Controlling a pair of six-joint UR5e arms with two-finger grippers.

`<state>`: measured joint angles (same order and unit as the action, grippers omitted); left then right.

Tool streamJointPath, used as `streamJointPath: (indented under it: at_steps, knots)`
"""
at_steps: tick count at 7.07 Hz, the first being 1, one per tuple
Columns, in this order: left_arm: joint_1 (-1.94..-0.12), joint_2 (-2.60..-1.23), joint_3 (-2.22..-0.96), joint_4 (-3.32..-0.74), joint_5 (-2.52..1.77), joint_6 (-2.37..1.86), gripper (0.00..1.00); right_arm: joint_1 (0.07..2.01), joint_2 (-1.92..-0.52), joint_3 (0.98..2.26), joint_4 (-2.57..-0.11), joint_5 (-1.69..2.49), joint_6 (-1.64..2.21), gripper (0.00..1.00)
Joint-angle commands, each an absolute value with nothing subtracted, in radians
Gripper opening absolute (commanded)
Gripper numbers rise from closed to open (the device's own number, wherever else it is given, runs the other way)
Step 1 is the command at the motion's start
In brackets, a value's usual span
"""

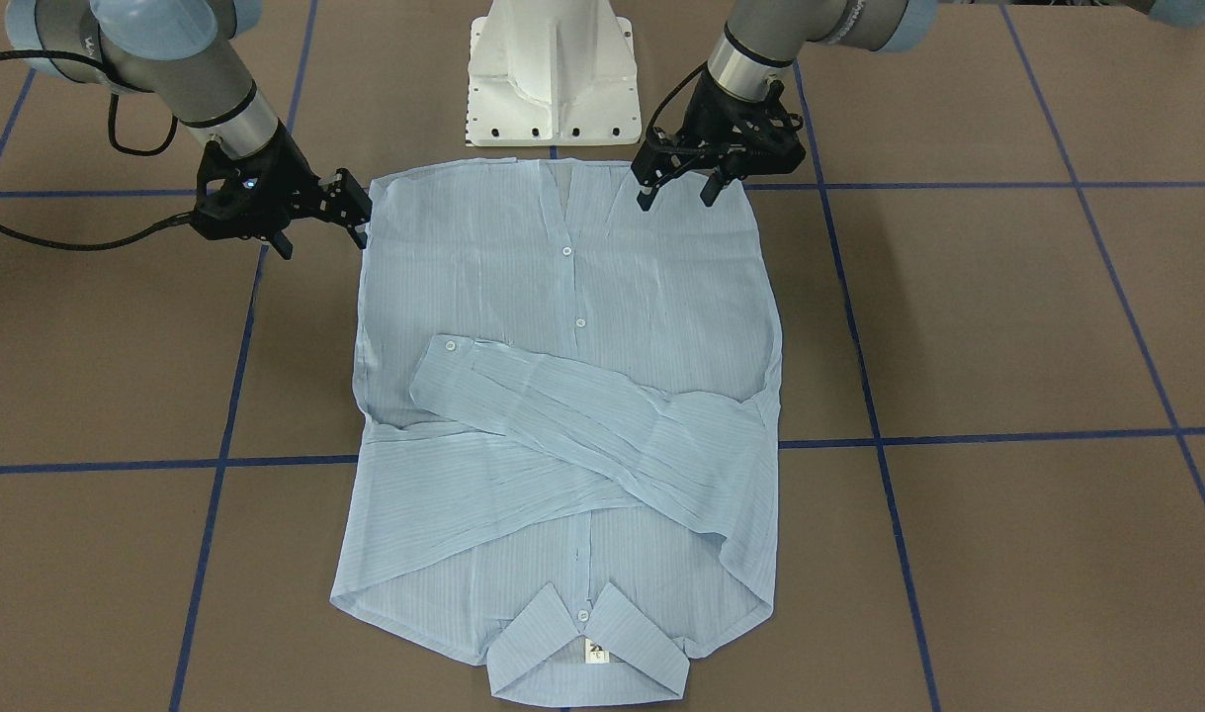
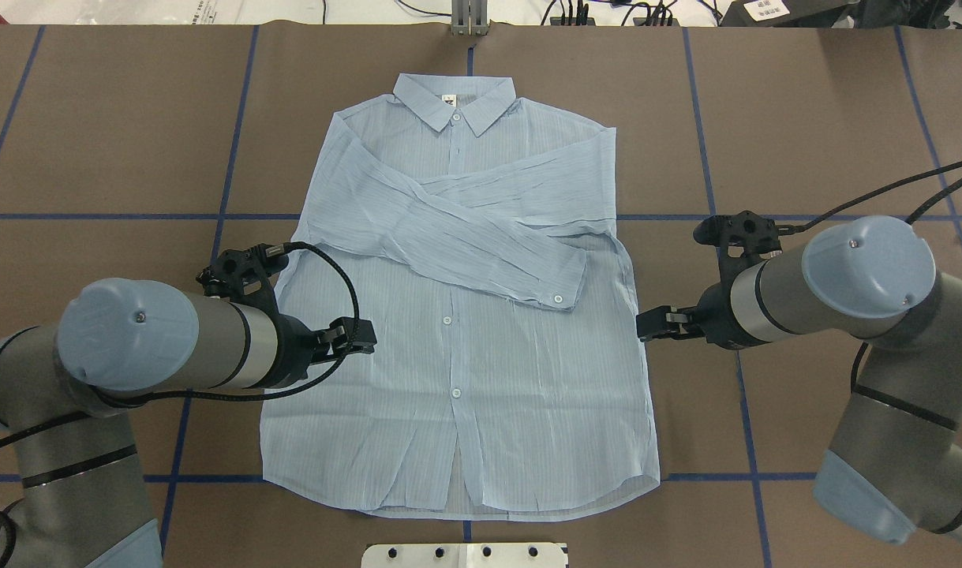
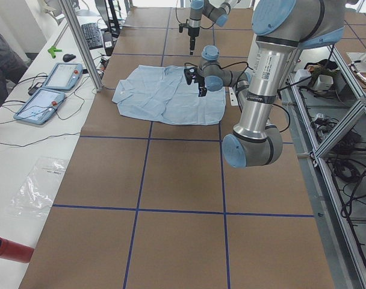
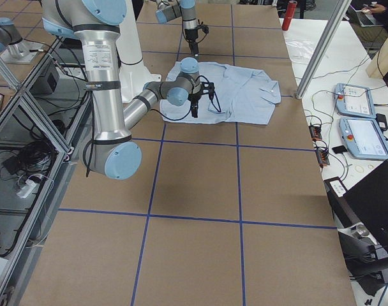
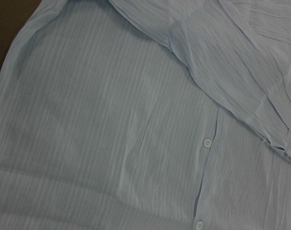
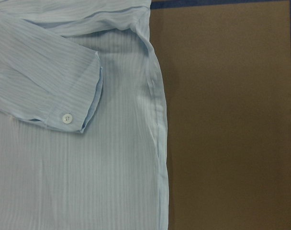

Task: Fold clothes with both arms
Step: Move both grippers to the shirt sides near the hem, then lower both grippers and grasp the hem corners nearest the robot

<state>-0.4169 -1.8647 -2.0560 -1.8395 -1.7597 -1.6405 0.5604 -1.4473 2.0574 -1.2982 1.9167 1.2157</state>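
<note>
Brown taped table (image 1: 1007, 316) bears a pale-blue shirt (image 1: 562, 326); left gripper (image 1: 679, 196) and right gripper (image 1: 325, 235) hover spread, empty.

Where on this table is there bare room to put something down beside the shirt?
Bare table lies either side of the shirt's collar half. The hem half is crowded: the left end effector over one edge, the right end effector beside the other, the white base past the hem.

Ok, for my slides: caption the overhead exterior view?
Black two-finger left gripper over, right gripper beside, a pale-blue striped shirt, sleeves crossed.
</note>
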Motion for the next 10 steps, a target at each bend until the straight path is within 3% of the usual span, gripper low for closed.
streamJointPath:
  at_steps: [1,3,6,9,10]
  knots:
    - [-0.371,-1.803,-2.057,-1.848,-1.752,-1.626,0.99,0.459,-1.454,2.068,-1.298,1.82,1.291,1.0]
    - [-0.338,-1.746,-2.071,-1.903,-1.691,-1.658,0.99,0.381,-1.456,2.066,-1.302,1.772,1.34,1.0]
    - [-0.341,-1.642,-2.189,-1.902,-1.689,-1.657,0.98,0.261,-1.457,2.057,-1.318,1.752,1.417,1.0]
    - [-0.347,-1.643,-2.226,-1.894,-1.689,-1.657,0.97,0.238,-1.453,2.065,-1.367,1.764,1.439,0.98]
    - [-0.347,-1.644,-2.23,-1.894,-1.689,-1.657,0.97,0.236,-1.457,2.05,-1.367,1.764,1.439,0.92]
